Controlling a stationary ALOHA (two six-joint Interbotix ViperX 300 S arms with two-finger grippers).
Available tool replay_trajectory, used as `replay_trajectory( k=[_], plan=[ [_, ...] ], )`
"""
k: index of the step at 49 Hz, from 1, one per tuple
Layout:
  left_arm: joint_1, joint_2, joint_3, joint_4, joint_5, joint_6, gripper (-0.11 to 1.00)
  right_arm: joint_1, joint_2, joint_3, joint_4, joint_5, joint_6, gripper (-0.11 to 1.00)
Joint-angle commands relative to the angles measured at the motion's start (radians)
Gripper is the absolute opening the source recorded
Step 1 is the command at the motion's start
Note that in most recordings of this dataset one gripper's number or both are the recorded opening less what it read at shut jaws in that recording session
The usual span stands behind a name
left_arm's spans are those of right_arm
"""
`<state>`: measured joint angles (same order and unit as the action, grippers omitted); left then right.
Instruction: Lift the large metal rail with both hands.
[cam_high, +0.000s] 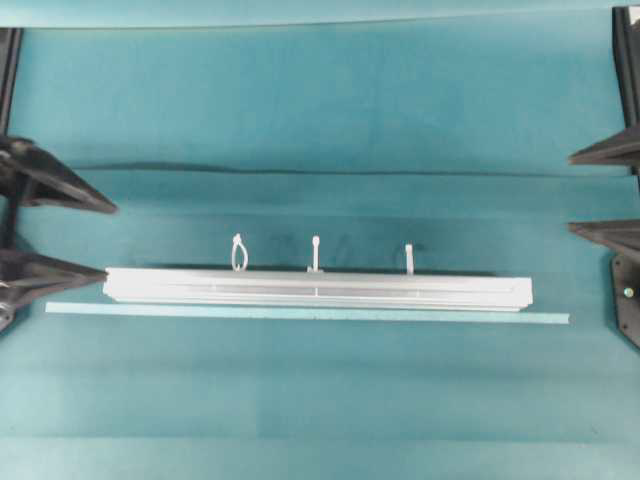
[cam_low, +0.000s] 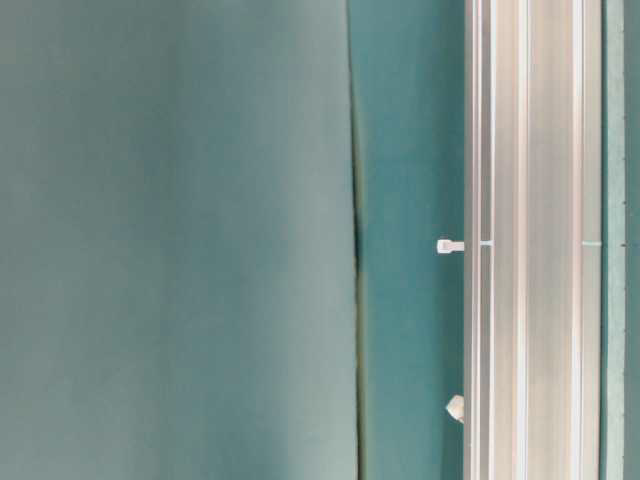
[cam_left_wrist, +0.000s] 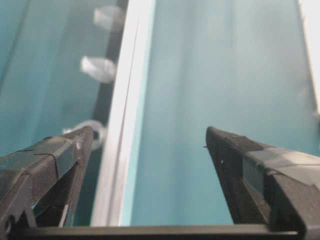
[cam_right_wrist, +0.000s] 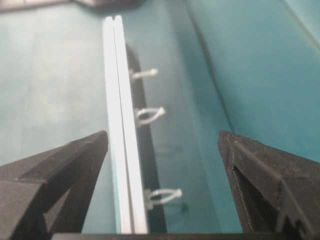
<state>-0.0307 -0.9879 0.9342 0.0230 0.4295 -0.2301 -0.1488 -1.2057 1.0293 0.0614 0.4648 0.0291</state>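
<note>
teal cloth covers the whole table (cam_high: 300, 100), with a crease running across it behind the work. on it, about the middle of the overhead view, the large metal rail (cam_high: 315, 288) lies flat and lengthwise from left to right, not lifted yet. it's a long silver bar with grooves along its length, and three white zip ties (cam_high: 315, 252) stick out from its far side. a thin pale tape strip (cam_high: 300, 313) lies just in front of it, running parallel and reaching past it on both ends.

i judge the rail to be rigid and fairly heavy for its width, so it won't sag, but held off-centre it would swing or tip. the bare metal looks smooth and probably slippery, so i'd want the fingers across its width, seated on the grooved sides. i'd take it near each end, clear of the ties, both ends rising together.

my left gripper (cam_high: 85, 240) sits at the rail's left end with jaws spread wide, holding nothing; one fingertip (cam_high: 95, 271) looks just beside the rail's corner, and i can't tell if it touches. my right gripper (cam_high: 585, 193) is also wide apart and empty, off the rail's right end.
</note>
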Motion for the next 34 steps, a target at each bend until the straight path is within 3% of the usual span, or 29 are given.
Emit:
replay_trajectory(
  k=[1,18,34],
  plan=[
    [0.005,-0.031,-0.011,0.003,-0.017,-0.002,0.96,-0.006,-0.041,0.008,0.003,-0.008,0.009,0.93],
    [0.032,-0.132,0.009,0.003,-0.015,0.005,0.96,-0.031,-0.195,0.048,0.005,-0.008,0.087,0.93],
    [0.06,-0.153,0.017,0.003,-0.017,0.009,0.96,-0.052,-0.219,0.066,0.003,0.011,0.091,0.93]
  ],
)
